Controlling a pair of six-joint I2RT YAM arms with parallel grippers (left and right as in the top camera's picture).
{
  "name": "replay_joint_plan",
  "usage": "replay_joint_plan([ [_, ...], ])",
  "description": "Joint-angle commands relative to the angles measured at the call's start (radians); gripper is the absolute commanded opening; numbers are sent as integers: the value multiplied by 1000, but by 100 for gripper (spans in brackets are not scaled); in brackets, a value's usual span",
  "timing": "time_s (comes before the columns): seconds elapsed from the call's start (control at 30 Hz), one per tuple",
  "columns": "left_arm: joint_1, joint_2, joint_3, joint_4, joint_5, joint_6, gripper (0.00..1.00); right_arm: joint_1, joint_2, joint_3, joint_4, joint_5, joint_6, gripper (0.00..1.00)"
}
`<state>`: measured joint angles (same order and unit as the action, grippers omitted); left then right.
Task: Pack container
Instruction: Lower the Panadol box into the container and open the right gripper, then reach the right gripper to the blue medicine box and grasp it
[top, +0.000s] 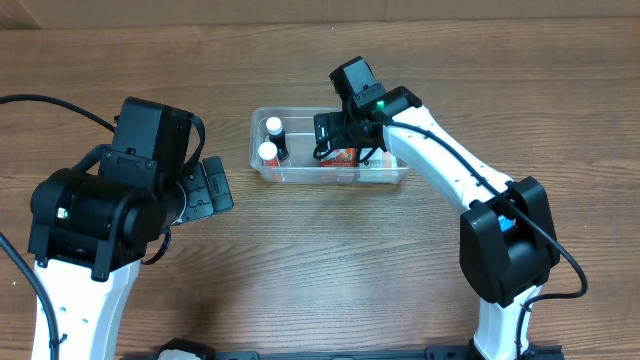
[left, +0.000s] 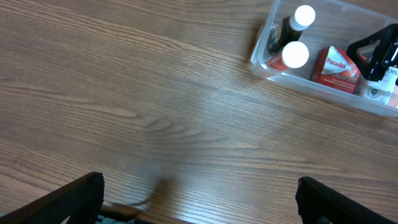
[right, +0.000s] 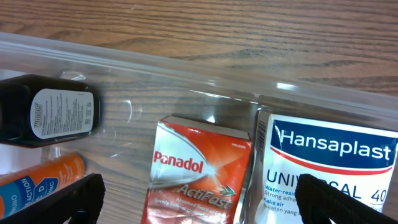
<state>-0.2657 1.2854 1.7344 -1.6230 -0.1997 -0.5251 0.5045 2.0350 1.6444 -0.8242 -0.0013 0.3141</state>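
Note:
The clear plastic container (top: 300, 176) sits at the table's middle back. It holds two white-capped bottles (top: 272, 128), a red Panadol box (right: 199, 174) and a white Hansaplast box (right: 323, 168). My right gripper (top: 350, 140) hangs open inside the container, its fingers either side of the Panadol box, touching nothing. In the right wrist view a dark bottle (right: 50, 118) and an orange bottle (right: 37, 180) lie left of the box. My left gripper (top: 205, 187) is open and empty, left of the container, above bare wood. The container also shows in the left wrist view (left: 264, 62).
The table is brown wood grain (top: 330, 260). The left arm's black body (top: 110, 200) fills the left side. The right arm (top: 460, 180) reaches in from the lower right. A cable (top: 40, 100) loops at the far left.

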Motion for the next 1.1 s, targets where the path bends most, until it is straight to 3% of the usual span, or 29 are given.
replay_joint_plan([
  [0.0, 4, 3, -6, 3, -17, -6, 100, 0, 3, 15, -19, -4, 5, 100],
  [0.3, 4, 3, -6, 3, -17, -6, 100, -119, -271, 258, -375, 129, 63, 100],
  [0.43, 4, 3, -6, 3, -17, -6, 100, -300, -410, 277, -534, 156, 114, 100],
  [0.6, 4, 3, -6, 3, -17, -6, 100, -553, -428, 237, -724, 157, 97, 100],
  [0.77, 4, 3, -6, 4, -17, -6, 100, -698, -424, 7, -667, 7, -63, 100],
  [0.93, 4, 3, -6, 4, -17, -6, 100, -732, -419, -280, -482, -2, -116, 100],
  [1.07, 4, 3, -6, 5, -18, -6, 100, -728, -418, -490, -325, -51, -261, 100],
])
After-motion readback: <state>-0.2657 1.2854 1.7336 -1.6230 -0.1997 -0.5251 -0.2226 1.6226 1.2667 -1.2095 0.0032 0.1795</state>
